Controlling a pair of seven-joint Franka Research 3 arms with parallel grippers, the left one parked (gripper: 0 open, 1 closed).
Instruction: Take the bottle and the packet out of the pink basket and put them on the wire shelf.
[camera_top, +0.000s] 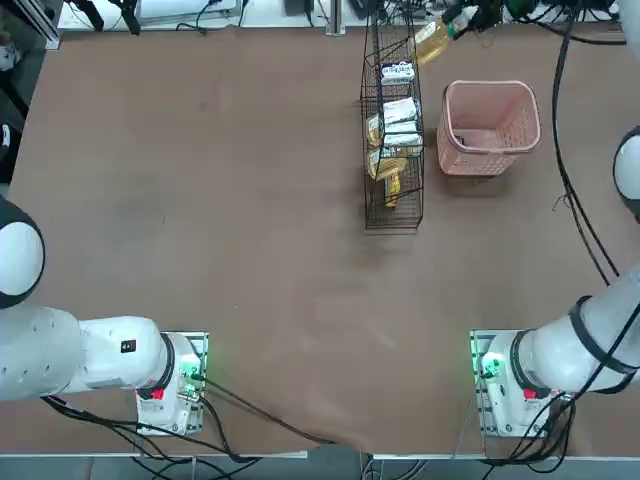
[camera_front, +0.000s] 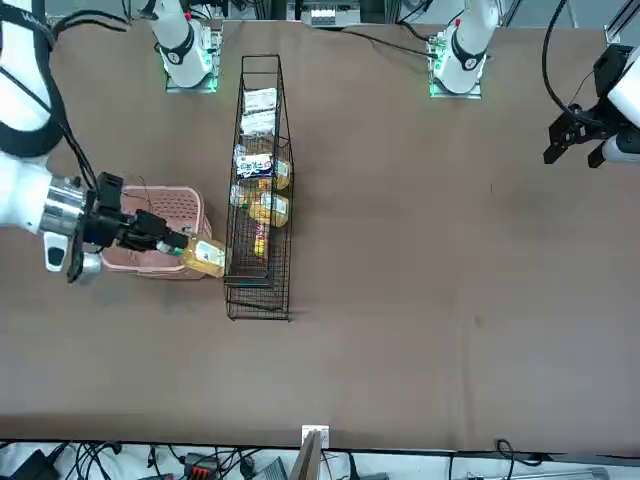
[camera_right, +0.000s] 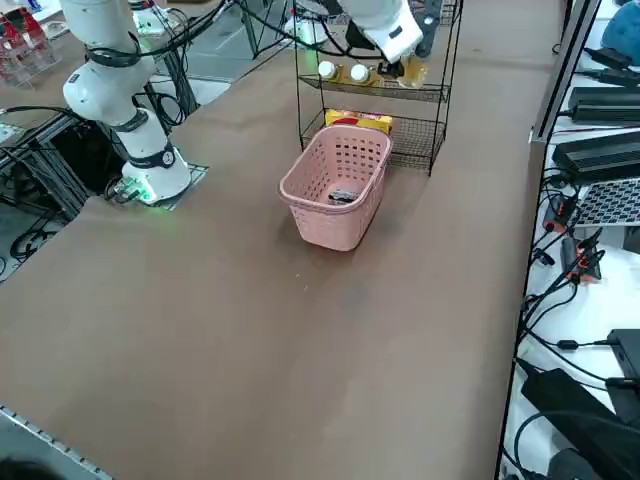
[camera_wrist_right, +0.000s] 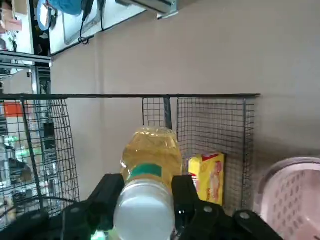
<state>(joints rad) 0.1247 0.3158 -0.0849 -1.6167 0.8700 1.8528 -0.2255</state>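
Note:
My right gripper (camera_front: 185, 247) is shut on the bottle (camera_front: 207, 257), an amber-yellow bottle with a white cap (camera_wrist_right: 144, 212), held lying on its side. It hangs at the far end of the wire shelf (camera_front: 260, 190), between the shelf and the pink basket (camera_front: 165, 192). In the right wrist view the fingers (camera_wrist_right: 111, 192) clamp the bottle's neck, and its body points at the shelf's black wire frame (camera_wrist_right: 210, 125). In the top view the bottle (camera_top: 432, 40) sits just beyond the basket (camera_top: 490, 87). The packet (camera_right: 343, 196) lies on the basket floor, small with dark print.
White packets (camera_top: 400, 120) and amber bottles (camera_front: 265, 210) fill the shelf tiers. A yellow packet (camera_right: 358, 121) lies on the lowest tier near the basket. Cables and equipment (camera_right: 600, 100) run along the table's far edge.

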